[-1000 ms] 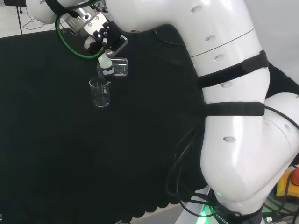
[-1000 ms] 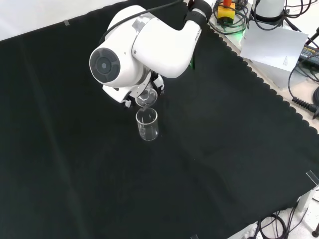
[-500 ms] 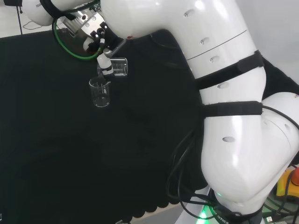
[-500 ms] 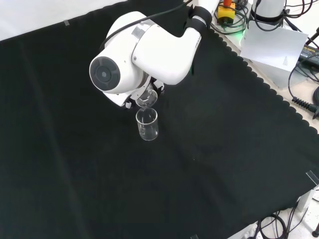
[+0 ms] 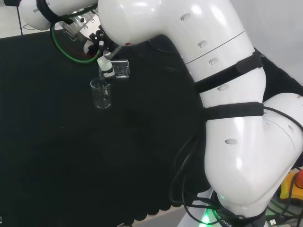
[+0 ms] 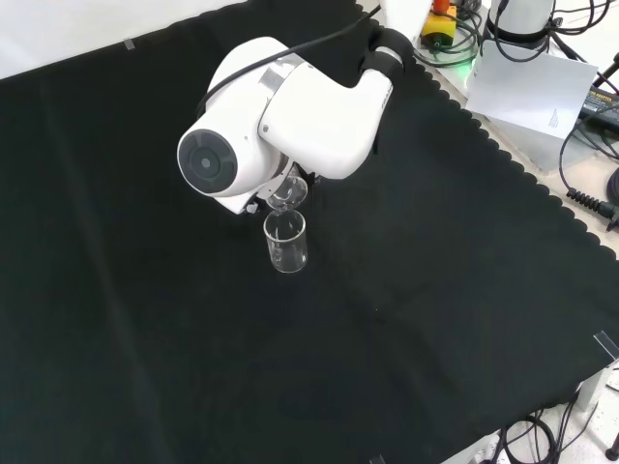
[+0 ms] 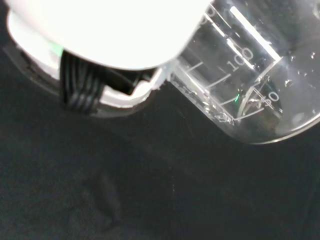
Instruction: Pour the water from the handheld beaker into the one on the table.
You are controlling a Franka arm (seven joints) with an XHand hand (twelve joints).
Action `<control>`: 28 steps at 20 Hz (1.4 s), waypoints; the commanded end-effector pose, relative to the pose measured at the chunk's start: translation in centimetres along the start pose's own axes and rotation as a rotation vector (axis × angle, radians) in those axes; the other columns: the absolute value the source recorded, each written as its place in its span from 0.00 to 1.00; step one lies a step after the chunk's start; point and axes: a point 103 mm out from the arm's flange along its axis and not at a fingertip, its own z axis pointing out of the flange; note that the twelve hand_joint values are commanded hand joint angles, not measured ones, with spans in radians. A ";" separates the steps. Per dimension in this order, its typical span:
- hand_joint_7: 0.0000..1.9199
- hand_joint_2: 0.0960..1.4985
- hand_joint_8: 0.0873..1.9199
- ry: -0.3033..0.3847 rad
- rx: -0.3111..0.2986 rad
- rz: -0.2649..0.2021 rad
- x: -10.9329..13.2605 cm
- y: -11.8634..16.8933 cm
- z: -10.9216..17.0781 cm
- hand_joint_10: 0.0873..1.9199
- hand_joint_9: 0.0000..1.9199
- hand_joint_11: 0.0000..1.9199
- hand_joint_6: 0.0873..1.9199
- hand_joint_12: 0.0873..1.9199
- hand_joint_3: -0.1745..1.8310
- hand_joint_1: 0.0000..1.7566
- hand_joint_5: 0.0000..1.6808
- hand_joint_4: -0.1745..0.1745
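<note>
In the front view, a clear glass beaker [image 6: 286, 242] stands upright on the black cloth of the surface [image 6: 435, 290]. Just behind and above it, a second beaker [image 6: 288, 193] is tipped over, with its lip right over the standing beaker's open top. In the head view, the hand [image 5: 105, 64] has its fingers curled around this tipped beaker [image 5: 120, 69], which lies almost on its side above the standing one [image 5: 101, 93]. In the wrist view, the tipped beaker [image 7: 250, 90] has drops inside it and white marks on its wall.
</note>
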 end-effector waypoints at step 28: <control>0.64 0.37 0.43 -0.052 0.073 0.016 0.2 0.3 -0.4 0.38 0.76 0.61 0.44 0.37 0.48 0.74 0.69 0.00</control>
